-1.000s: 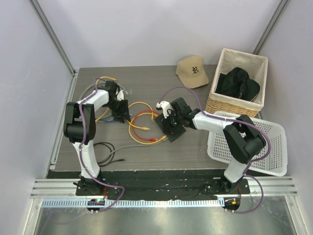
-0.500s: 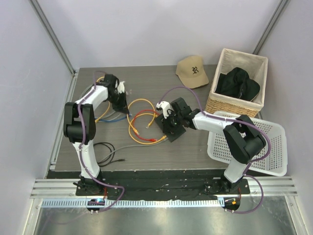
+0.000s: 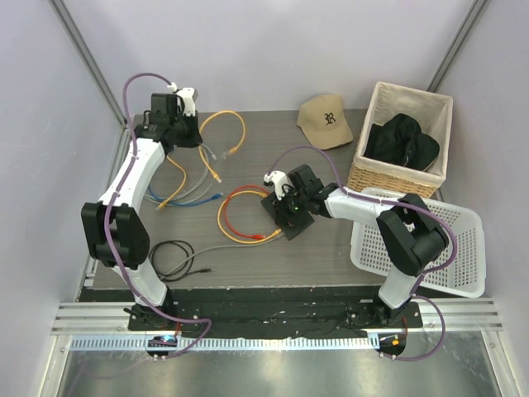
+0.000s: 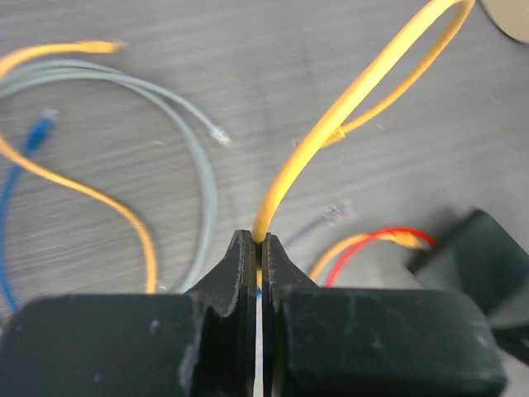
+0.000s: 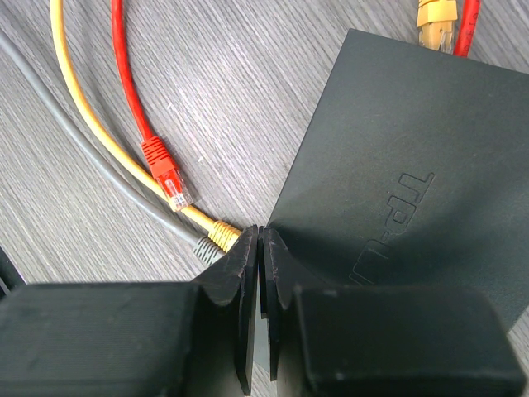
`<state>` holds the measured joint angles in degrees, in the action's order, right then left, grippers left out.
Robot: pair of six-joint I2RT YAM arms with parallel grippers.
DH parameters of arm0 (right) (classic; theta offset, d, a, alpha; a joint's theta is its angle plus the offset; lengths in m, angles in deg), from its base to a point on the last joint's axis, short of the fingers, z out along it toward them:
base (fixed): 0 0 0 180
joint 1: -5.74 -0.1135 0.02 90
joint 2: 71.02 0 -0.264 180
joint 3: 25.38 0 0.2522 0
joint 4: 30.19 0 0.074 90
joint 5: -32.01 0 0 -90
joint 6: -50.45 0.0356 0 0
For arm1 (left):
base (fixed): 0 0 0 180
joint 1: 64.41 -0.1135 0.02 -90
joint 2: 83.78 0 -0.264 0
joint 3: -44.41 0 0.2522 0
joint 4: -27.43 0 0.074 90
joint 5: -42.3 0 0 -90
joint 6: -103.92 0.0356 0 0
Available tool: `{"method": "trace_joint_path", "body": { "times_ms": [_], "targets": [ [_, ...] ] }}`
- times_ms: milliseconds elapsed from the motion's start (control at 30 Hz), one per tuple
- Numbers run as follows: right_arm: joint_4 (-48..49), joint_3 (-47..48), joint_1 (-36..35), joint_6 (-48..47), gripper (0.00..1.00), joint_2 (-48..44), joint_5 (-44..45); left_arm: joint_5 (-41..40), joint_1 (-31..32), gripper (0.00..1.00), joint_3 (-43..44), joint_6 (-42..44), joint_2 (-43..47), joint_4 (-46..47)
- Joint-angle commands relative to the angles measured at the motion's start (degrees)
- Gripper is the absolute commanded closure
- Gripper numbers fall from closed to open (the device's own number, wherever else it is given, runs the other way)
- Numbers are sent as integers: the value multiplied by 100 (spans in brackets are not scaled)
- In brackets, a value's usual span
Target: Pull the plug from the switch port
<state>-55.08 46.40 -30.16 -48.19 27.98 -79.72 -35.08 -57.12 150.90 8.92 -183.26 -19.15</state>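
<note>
Left: your left gripper (image 4: pixel 259 241) is up at the far left corner of the grey wood-grain table (image 3: pixel 331 248), close to the grey metal rail (image 3: pixel 116 165) along that edge, so there is little room on that side. Its fingers are pressed to a hairline slit and pinch a yellow network cable (image 4: pixel 331 124), which rises from the tips and loops away.

On the table near that arm lie loose pale grey cables (image 3: pixel 194 192) and a blue cable (image 3: pixel 213 198). A thin black cable (image 3: pixel 178 256) curls by the near edge.

Centre: a red cable (image 3: pixel 235 197) coils just left of the switch, with another yellow coil alongside it. The flat black rectangular switch (image 5: pixel 397 165) lies mid-table, turned at an angle. A yellow plug (image 5: pixel 436 18) and the red cable meet its far edge. A loose red plug (image 5: pixel 169 178) lies on the wood beside its near corner, where a grey plug runs in.

Your right gripper (image 5: pixel 260 234) has its fingers drawn to a thin slit, tips at that corner. You cannot tell whether they pinch it. Bare wood shows ahead of the switch toward the near edge.

Right: a tan baseball cap (image 3: pixel 326 120) sits at the far edge. A wicker basket with white lining (image 3: pixel 364 178) holds a black garment (image 3: pixel 401 141). A white plastic mesh basket (image 3: pixel 463 248) sits just beside the right arm, crowding that side.
</note>
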Motion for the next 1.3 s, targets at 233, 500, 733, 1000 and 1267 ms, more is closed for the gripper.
{"method": "trace_joint_path", "body": {
  "times_ms": [233, 500, 733, 1000, 1267],
  "targets": [
    [-837, -212, 39, -173, 87, 330, 671, -199, -1360, 100, -228, -1712, -106, 460],
    [-855, -195, 39, -181, 87, 339, 671, 161, -1889, 52, -616, -1953, -291, 452],
    [-873, -151, 13, -173, 87, 374, 671, 142, -1336, 47, -510, -1356, 324, 575],
    [-925, -115, 13, -181, 87, 216, 680, 3078, -80, 44, -1115, -829, 307, 944],
    [-1154, 289, 232, -112, 87, -214, 495, 3369, 1318, 43, -2188, -441, 228, 953]
  ]
}}
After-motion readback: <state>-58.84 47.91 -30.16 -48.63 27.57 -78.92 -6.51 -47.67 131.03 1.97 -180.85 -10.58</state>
